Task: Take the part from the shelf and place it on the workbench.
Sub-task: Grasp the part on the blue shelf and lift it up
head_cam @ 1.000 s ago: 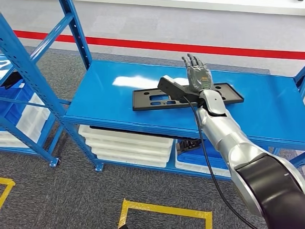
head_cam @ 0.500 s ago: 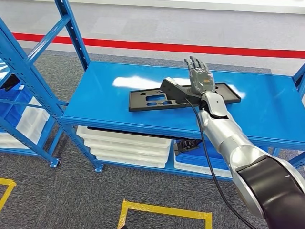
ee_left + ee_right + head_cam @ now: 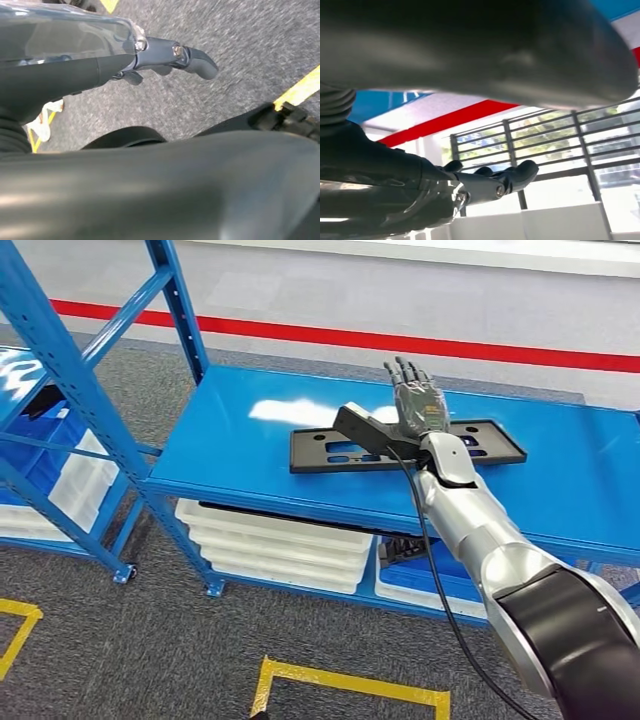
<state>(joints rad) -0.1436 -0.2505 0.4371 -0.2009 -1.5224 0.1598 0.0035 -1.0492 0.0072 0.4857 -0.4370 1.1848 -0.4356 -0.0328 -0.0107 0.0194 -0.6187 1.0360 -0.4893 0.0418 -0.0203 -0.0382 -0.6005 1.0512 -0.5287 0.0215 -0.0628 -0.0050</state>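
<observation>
One flat black part [image 3: 407,445] lies on the blue shelf [image 3: 226,445]: a long rectangular plate, matte, with rectangular cut-outs and small holes along its length. The shelf surface is smooth painted metal with a bright glare patch beside the part. Blue angled uprights [image 3: 68,380] frame the rack. Below the shelf, white trays [image 3: 275,545] are stacked. Grey textured carpet with yellow tape lines [image 3: 355,680] covers the floor.

The right hand [image 3: 417,403] is dark grey, on a silver arm with a black cable along it. Its fingers [image 3: 404,370] are extended and slightly apart, pointing past the far edge of the part; the hand is over the part's middle, and contact cannot be confirmed. It holds nothing.

The left hand [image 3: 166,57] hangs over the carpet, fingers extended and holding nothing.
</observation>
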